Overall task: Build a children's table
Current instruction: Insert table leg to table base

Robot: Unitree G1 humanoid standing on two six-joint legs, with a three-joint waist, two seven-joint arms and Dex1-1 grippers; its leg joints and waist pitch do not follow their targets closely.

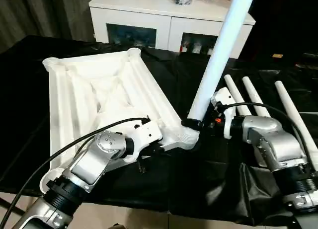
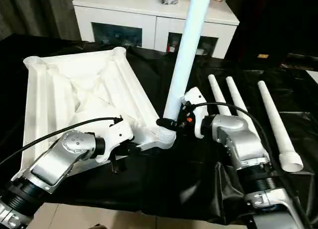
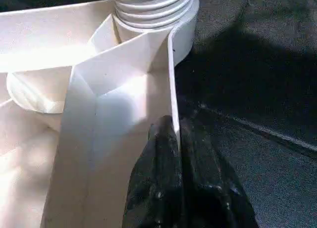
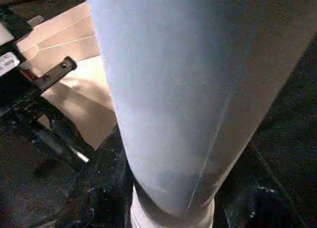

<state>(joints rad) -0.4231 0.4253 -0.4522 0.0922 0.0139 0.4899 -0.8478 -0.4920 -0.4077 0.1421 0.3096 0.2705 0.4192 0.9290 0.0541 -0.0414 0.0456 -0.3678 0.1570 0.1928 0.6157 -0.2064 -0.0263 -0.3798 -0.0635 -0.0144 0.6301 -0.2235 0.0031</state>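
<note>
Right gripper [image 2: 166, 122] clasping upright leg [image 2: 185, 50] at tabletop [image 2: 64, 85] corner socket, three legs [image 2: 271, 120] alongside

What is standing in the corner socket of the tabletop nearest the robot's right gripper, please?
One white leg stands tilted in that corner socket of the tabletop, with the right gripper closed around its base. How deep its end sits inside the socket is hidden.

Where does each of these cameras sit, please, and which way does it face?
Left and right eye views: on the head, looking forward and down at the tabletop, the upright leg and both silver forearms.
Left wrist view: along the left gripper, clamped on the tabletop's rim beside the corner socket.
Right wrist view: along the right gripper, close on the upright leg's base.
Shared: the socketed leg appears in every view but the left wrist's.
</note>
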